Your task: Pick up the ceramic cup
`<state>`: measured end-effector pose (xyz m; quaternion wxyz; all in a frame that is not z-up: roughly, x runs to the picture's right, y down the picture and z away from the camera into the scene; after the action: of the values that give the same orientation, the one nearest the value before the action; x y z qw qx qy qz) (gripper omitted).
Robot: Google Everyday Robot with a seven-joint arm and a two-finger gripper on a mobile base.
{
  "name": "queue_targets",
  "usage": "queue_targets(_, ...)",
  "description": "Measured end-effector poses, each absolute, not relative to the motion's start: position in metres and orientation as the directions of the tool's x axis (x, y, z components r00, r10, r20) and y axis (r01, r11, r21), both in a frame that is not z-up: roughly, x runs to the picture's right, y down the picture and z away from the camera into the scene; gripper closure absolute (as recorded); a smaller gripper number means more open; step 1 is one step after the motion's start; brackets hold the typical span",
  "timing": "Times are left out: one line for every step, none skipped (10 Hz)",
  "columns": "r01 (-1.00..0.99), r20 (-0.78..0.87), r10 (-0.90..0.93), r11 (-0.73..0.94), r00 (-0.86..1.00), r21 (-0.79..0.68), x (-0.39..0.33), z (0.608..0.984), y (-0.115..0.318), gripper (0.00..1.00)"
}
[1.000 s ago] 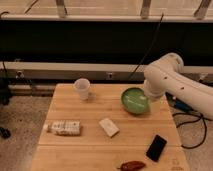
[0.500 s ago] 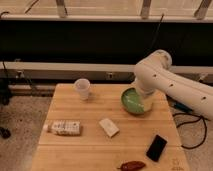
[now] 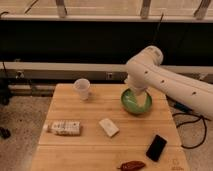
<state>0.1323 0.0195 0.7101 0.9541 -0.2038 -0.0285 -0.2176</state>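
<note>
The ceramic cup [image 3: 82, 89] is a small plain white cup standing upright at the back left of the wooden table [image 3: 90, 150]. My white arm [image 3: 170, 85] reaches in from the right and bends down over the wide green bowl [image 3: 136, 104] at the back right. The gripper [image 3: 136, 96] hangs at the arm's end high above the table, well to the right of the cup and apart from it. The arm hides part of the bowl.
A small bottle [image 3: 64, 127] lies on its side at the left. A white packet [image 3: 108, 127] lies mid-table, a black phone [image 3: 156, 148] at the front right, and a red-brown item [image 3: 131, 165] at the front edge. Cables [image 3: 192, 130] trail on the floor at right.
The arm has swung leftward, its elbow moving toward the table's middle, and its end now sits over the green bowl. The cup and other items have not moved.
</note>
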Motion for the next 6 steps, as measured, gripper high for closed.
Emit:
queue_targets(0.438,0.147,-0.414,0.817,0.898,-0.374,0.129,0.71,0.018,0.2)
queue_targets(0.459,0.155,-0.434,0.809,0.888,-0.368,0.127,0.71,0.015,0.2)
queue_targets(0.468,0.157,-0.442,0.806,0.883,-0.364,0.126,0.71,0.013,0.2)
queue_targets(0.486,0.167,-0.457,0.799,0.873,-0.354,0.115,0.711,0.01,0.2)
queue_targets(0.504,0.175,-0.473,0.793,0.864,-0.343,0.1,0.713,0.005,0.2)
queue_targets(0.519,0.185,-0.485,0.787,0.855,-0.333,0.088,0.715,0.001,0.2)
